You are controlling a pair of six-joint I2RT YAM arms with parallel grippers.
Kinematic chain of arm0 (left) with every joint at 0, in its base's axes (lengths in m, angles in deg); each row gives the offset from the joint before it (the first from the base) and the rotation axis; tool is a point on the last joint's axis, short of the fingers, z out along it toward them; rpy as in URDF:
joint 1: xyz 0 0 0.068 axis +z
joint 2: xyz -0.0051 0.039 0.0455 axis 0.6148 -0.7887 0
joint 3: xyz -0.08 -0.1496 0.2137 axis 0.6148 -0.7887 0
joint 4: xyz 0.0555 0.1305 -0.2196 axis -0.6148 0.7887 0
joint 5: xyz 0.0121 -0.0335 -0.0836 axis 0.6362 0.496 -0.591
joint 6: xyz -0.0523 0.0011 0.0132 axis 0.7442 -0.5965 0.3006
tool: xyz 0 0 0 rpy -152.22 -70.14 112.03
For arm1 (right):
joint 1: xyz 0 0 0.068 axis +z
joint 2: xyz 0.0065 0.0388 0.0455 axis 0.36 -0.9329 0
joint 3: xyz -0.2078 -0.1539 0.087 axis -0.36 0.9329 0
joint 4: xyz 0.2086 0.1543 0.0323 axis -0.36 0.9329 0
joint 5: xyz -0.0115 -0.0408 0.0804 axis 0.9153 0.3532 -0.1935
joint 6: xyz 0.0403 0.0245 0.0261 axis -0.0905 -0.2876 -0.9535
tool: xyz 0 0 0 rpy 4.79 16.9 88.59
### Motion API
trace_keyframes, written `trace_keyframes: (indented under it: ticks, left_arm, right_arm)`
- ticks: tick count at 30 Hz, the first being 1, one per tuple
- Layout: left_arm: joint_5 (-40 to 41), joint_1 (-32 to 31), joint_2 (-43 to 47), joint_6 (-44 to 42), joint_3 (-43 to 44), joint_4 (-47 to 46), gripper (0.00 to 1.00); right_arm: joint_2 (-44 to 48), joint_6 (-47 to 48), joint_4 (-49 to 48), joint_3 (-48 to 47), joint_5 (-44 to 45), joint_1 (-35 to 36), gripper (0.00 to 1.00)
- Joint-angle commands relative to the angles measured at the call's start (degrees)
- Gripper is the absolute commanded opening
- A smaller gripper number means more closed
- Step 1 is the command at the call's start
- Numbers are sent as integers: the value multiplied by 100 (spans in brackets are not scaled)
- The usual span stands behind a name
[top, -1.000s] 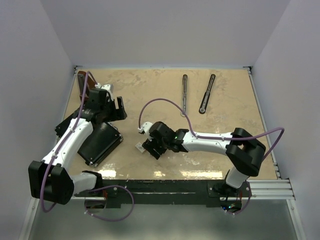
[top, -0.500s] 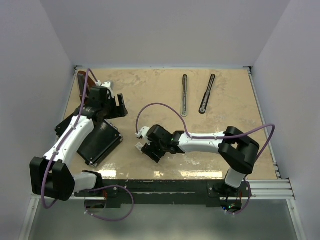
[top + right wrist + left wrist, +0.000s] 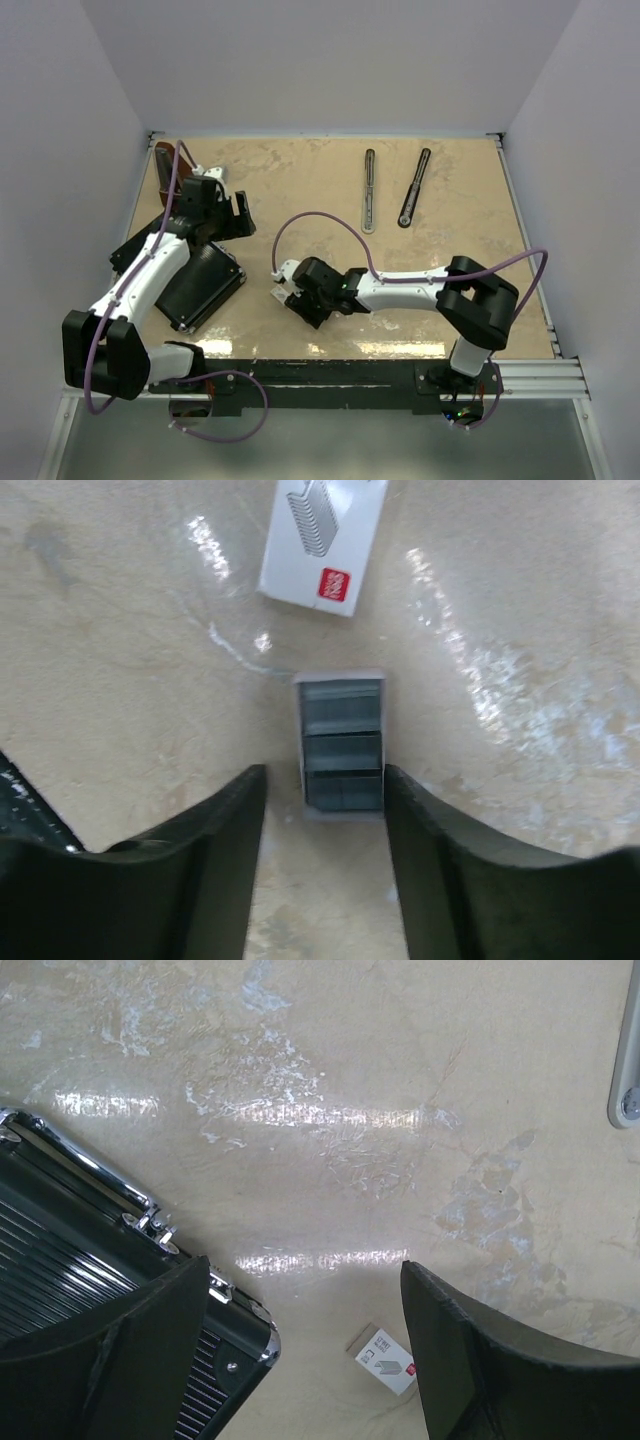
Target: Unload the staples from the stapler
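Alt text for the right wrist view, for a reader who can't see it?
Grey strips of staples lie in a small white tray on the beige table, between the open jaws of the right gripper. Just beyond lies a white staple box with a red mark.

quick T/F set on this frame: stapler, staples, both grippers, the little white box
1. The stapler lies in two separate pieces at the far side of the table, with neither gripper on it. True.
2. The right gripper straddles a small tray of staples lying flat on the table. True.
3. The left gripper is shut on the black case. False: its jaws stand open and empty, beside the case's corner.
4. The white staple box sits on top of the black case. False: it lies on the table, just beyond the tray of staples.
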Motion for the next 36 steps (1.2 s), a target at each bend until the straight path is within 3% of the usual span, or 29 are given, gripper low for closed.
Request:
trace_keyframes:
  ticks: [1, 5, 12, 26, 36]
  left_arm:
    - [21, 4, -11, 22, -107, -267, 81]
    - [-119, 13, -11, 13, -204, -258, 80]
    - [-365, -14, -160, -48, -459, -372, 75]
    - [-524, -409, -354, -206, -530, -250, 67]
    - [-629, -629, -538, -136, -644, -223, 63]
  right_arm:
    - [311, -526, -185, 167, 50, 111, 49]
    - [346, -843, -335, 272, 304, 199, 46]
    - [311, -1405, -616, 308, 1015, 314, 50]
    - [373, -1792, -511, 422, 1834, 349, 46]
    - [382, -1705, -783, 387, 1755, 340, 55]
